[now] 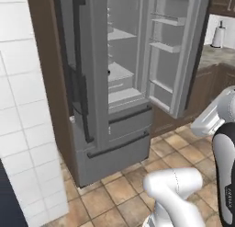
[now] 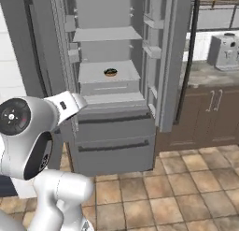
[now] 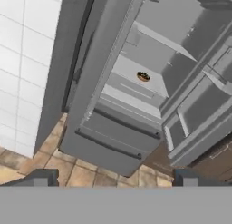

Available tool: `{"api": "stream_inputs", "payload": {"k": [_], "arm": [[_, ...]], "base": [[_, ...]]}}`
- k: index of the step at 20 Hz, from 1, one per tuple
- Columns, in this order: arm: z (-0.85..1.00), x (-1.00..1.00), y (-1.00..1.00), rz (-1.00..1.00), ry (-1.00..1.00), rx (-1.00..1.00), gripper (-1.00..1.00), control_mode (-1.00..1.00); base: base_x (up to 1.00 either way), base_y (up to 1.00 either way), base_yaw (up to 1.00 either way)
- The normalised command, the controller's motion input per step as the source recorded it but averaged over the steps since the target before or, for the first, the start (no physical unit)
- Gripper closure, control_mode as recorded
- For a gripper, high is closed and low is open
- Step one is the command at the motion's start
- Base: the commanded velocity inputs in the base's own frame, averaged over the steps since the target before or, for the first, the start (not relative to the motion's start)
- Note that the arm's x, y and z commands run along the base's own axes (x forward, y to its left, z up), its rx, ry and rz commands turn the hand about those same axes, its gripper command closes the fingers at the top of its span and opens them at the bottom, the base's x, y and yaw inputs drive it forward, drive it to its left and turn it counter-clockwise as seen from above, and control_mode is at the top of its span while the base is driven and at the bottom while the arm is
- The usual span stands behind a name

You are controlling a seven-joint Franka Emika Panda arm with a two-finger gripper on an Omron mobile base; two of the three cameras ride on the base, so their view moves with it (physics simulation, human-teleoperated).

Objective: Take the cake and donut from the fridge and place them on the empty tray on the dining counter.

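The fridge (image 1: 92,83) (image 2: 112,127) (image 3: 104,82) stands ahead with its right door swung open and its left door open too. The donut (image 2: 110,72) (image 3: 143,76), a small dark-glazed ring, lies on a pale middle shelf inside. My gripper (image 3: 113,180) is open with nothing between its fingers. It hangs well back from the fridge, above the floor and facing the open compartment. The cake, the tray and the dining counter are out of view.
A white tiled wall (image 1: 23,106) flanks the fridge on the left. Brown cabinets (image 2: 205,113) with a counter run to the right, carrying a grey appliance (image 2: 226,50) and a paper roll (image 1: 219,36). The open doors jut out over the tiled floor (image 2: 177,188).
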Motion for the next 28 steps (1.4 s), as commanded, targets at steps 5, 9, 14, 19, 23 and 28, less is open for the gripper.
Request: {"api": "stream_inputs", "payload": {"k": [5, 9, 14, 19, 23, 28], "arm": [[0.00, 0.00, 0.00, 0.00, 0.00, 0.00, -1.00, 1.00], [0.00, 0.00, 0.00, 0.00, 0.00, 0.00, -1.00, 1.00], [0.00, 0.00, 0.00, 0.00, 0.00, 0.00, -1.00, 1.00], [0.00, 0.00, 0.00, 0.00, 0.00, 0.00, -1.00, 1.00], [0.00, 0.00, 0.00, 0.00, 0.00, 0.00, -1.00, 1.00], [0.00, 0.00, 0.00, 0.00, 0.00, 0.00, -1.00, 1.00]], "base": [[0.51, -0.17, 0.55], [0.09, -0.78, 0.39], [0.01, -0.86, 0.33], [0.44, 0.08, 0.12], [0.71, 0.69, 0.00], [0.72, 0.15, 0.00]]}}
